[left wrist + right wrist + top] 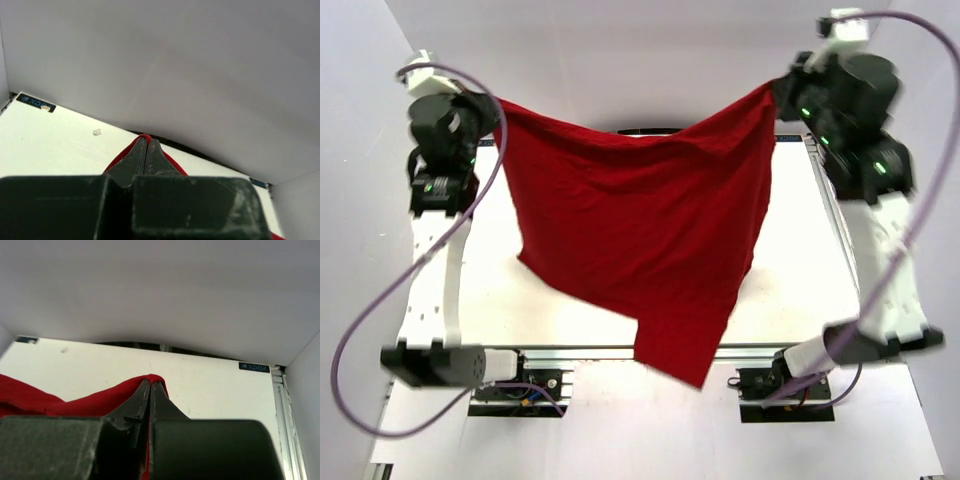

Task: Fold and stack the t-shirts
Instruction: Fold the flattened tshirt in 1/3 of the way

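The red t-shirt (640,230) hangs spread in the air between my two grippers, high above the white table (790,270). My left gripper (498,108) is shut on its upper left corner. My right gripper (775,92) is shut on its upper right corner. The top edge sags in the middle, and the lowest flap hangs past the table's near edge. In the left wrist view, red cloth (131,146) shows around the shut left gripper (145,140). In the right wrist view, red cloth (60,397) trails left from the shut right gripper (151,384).
White walls enclose the table at the back and sides. A dark slot (645,131) runs along the table's far edge. A small scrap (97,132) lies on the table in the left wrist view. Purple cables (380,300) loop beside both arms.
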Motion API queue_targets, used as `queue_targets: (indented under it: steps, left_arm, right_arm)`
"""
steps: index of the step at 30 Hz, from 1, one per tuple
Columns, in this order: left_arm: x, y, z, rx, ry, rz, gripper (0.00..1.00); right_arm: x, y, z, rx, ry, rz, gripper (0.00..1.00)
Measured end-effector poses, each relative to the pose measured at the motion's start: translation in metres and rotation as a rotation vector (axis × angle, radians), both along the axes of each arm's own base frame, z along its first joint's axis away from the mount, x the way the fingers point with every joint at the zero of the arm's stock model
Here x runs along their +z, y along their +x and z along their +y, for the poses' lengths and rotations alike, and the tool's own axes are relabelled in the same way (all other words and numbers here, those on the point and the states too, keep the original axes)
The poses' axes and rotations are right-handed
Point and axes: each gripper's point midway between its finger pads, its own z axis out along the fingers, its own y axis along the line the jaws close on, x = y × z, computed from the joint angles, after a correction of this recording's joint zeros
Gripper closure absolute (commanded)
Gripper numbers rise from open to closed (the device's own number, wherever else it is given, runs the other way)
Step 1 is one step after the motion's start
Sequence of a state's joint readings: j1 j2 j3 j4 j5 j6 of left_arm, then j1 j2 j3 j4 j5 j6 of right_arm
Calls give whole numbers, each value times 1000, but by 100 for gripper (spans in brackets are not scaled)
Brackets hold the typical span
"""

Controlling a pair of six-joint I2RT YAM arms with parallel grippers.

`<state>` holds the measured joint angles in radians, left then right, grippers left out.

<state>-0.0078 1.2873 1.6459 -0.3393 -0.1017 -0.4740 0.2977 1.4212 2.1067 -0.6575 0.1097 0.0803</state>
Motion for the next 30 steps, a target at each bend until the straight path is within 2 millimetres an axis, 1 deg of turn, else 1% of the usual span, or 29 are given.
queue_targets:
  steps: [1, 3, 4, 5, 6, 7, 9, 10, 11, 12, 13, 14, 15, 16, 17, 18, 19, 20, 21, 22, 23, 24, 25, 26, 28, 29, 30]
  left_arm:
    - [-9, 10, 0, 0, 4, 20, 100]
    - [-23, 32, 1, 2, 16, 53, 100]
    - [-29, 44, 1, 3, 23, 72, 100]
    - [-29, 55, 1, 2, 29, 82, 100]
    - [-26, 66, 1, 0, 34, 82, 100]
    - [-19, 76, 0, -1, 40, 79, 100]
    - [6, 88, -1, -8, 49, 36, 100]
    - [22, 89, -1, -8, 54, 6, 100]
    - [42, 86, -1, -9, 60, -29, 100]
    - [56, 82, 0, -6, 65, -58, 100]
    - [84, 70, 0, -4, 70, -120, 100]
    - [101, 57, 0, -2, 74, -163, 100]
    - [119, 39, 0, 1, 77, -207, 100]
    - [131, 23, 1, 3, 80, -238, 100]
    - [139, 5, 1, 5, 82, -264, 100]
    - [140, -12, 1, 6, 83, -275, 100]
    - [137, -29, 1, 7, 85, -285, 100]
    - [128, -41, 2, 7, 87, -282, 100]
    - [119, -52, 2, 9, 87, -274, 100]
    - [103, -60, 2, 9, 86, -252, 100]
    - [85, -63, 3, 10, 85, -227, 100]
    - [63, -64, 3, 12, 81, -200, 100]
    - [36, -63, 4, 15, 73, -152, 100]
    - [-2, -58, 5, 18, 63, -83, 100]
    - [-85, -53, 5, 18, 35, 82, 100]
    - [-129, -53, 4, 16, 18, 176, 100]
    - [-172, -56, 3, 16, -1, 266, 100]
  right_arm:
    - [-6, 11, 2, -6, -14, 16, 100]
    - [-13, 37, 7, -19, -36, 29, 100]
    - [-12, 48, 9, -24, -44, 26, 100]
    - [-7, 60, 11, -28, -46, 16, 100]
    - [1, 70, 14, -33, -41, -15, 100]
    - [8, 77, 15, -34, -37, -41, 100]
    - [18, 75, 13, -41, -41, -82, 100]
    - [27, 70, 10, -45, -42, -108, 100]
    - [39, 62, 7, -49, -44, -142, 100]
    - [53, 52, 3, -53, -42, -181, 100]
    - [68, 41, -1, -58, -41, -228, 100]
    - [87, 26, -7, -66, -33, -283, 100]
    - [103, 10, -14, -76, -25, -333, 100]
    - [118, -7, -20, -86, -17, -379, 100]
    - [129, -24, -27, -96, -7, -419, 100]
    - [134, -37, -31, -98, 0, -443, 100]
    - [132, -47, -34, -98, 3, -447, 100]
    - [128, -56, -36, -96, 3, -443, 100]
    - [118, -59, -36, -91, 0, -428, 100]
    - [103, -59, -35, -82, -4, -404, 100]
    - [89, -59, -33, -72, -10, -374, 100]
    - [59, -51, -28, -53, -18, -312, 100]
    - [25, -42, -23, -40, -34, -238, 100]
    - [-13, -37, -19, -25, -43, -156, 100]
    - [-103, -29, -12, 0, -75, 61, 100]
    - [-149, -32, -10, 10, -83, 179, 100]
    - [-191, -41, -10, 13, -90, 295, 100]
